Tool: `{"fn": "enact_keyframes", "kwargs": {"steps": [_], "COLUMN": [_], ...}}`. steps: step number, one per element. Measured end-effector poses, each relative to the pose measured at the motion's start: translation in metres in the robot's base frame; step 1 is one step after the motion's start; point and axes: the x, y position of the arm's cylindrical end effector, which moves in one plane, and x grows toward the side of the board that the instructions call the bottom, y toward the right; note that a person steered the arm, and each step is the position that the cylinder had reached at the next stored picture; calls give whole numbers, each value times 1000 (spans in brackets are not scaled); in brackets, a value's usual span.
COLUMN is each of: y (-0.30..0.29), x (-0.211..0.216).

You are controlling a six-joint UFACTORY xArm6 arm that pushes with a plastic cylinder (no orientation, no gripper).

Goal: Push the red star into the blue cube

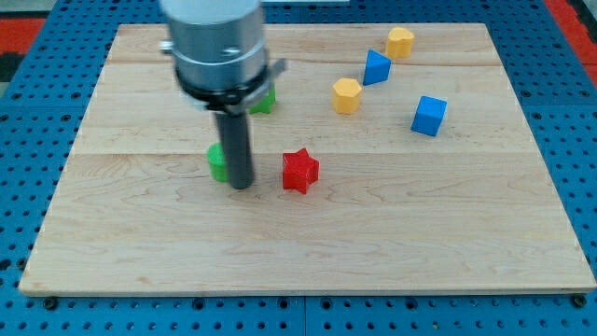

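The red star point(300, 171) looks light, rigid, prone to spinning; no jaws exist, so the tip point(241, 185), just left of it, should press its left side.

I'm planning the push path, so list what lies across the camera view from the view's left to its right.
green block → my tip → red star → yellow block → blue wedge → second yellow block → blue cube. A second green block behind the arm is left out.

Prob. a robotics lab: wooden board point(308, 243) on blue pegboard bench point(28, 159).
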Motion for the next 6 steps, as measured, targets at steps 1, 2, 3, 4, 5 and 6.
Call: {"fn": "enact_keyframes", "kwargs": {"steps": [1,2,3,4,5,6], "y": [-28,-32,-35,-42,-74,-76], "x": [-38,-55,-105,-101,-98,-123]}}
